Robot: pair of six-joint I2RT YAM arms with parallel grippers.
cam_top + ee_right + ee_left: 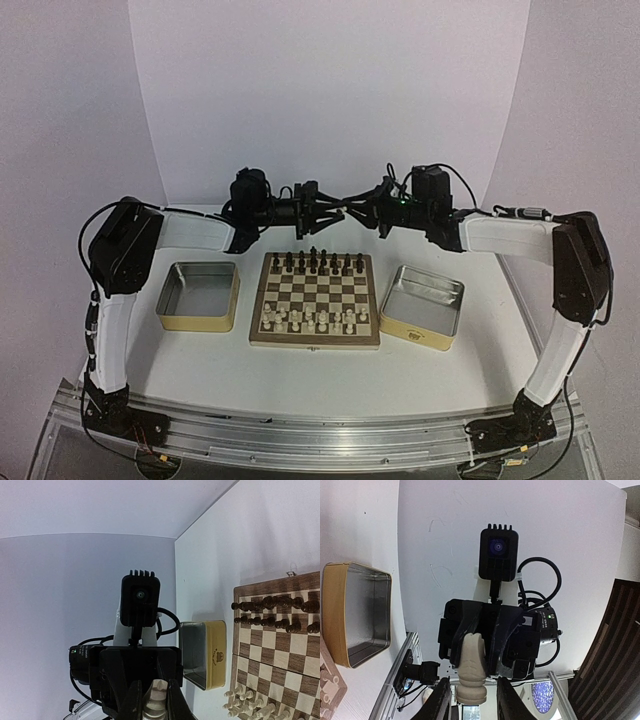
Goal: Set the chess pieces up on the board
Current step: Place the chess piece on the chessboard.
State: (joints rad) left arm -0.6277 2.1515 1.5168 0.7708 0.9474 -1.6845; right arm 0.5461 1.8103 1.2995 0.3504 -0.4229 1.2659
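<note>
My two grippers meet in the air beyond the far edge of the board (314, 341). The right gripper (154, 702) is shut on a cream-white chess piece (156, 700), holding it by its upper part. In the left wrist view that piece (471, 670) points its round base toward my left gripper (472, 700). The left fingers (440, 697) flank the base with a gap on each side. Cream-white pieces (310, 320) fill the board's near rows and dark pieces (318, 263) fill the far rows.
A metal tin (198, 295) with yellowish sides stands left of the board, and a second tin (423, 306) stands to the right. White walls close in the back and sides. Both arm bases sit on the aluminium rail (320, 435) at the near edge.
</note>
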